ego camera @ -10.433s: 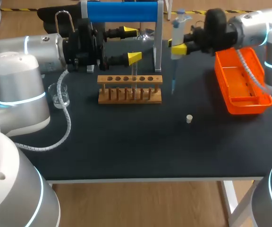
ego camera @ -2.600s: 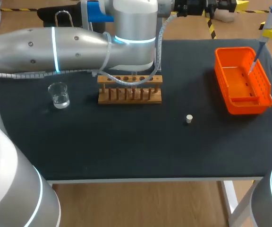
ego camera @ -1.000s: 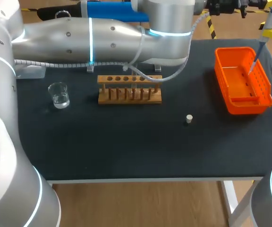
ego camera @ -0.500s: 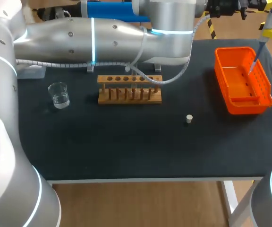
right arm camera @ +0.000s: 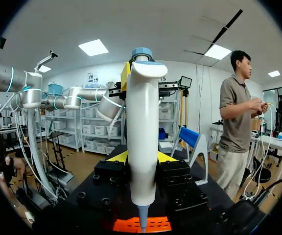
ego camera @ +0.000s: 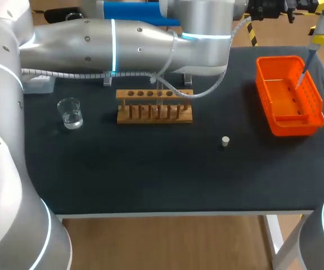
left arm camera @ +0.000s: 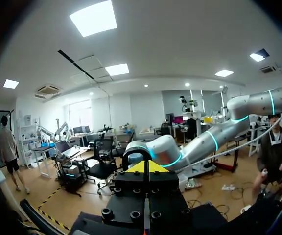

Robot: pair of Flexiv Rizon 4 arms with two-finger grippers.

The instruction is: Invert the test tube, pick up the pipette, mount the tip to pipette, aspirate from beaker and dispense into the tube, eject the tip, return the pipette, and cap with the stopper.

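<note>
The pipette (ego camera: 318, 25), pinched in the right gripper (right arm camera: 142, 156), has moved from the rack (ego camera: 154, 115) to hang over the orange tray (ego camera: 261, 84). Its tip (ego camera: 302, 72) is apparently still on, so ejection comes next. The left gripper (left arm camera: 146, 167), fingers seemingly pressed together, has swung away empty. The stopper (ego camera: 225, 141) waits.

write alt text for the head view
The right gripper holds a pipette over an orange tray at the right of the table, while the left arm stretches across the back. A wooden rack stands mid-table, a beaker to its left and a stopper nearer the front.
</note>
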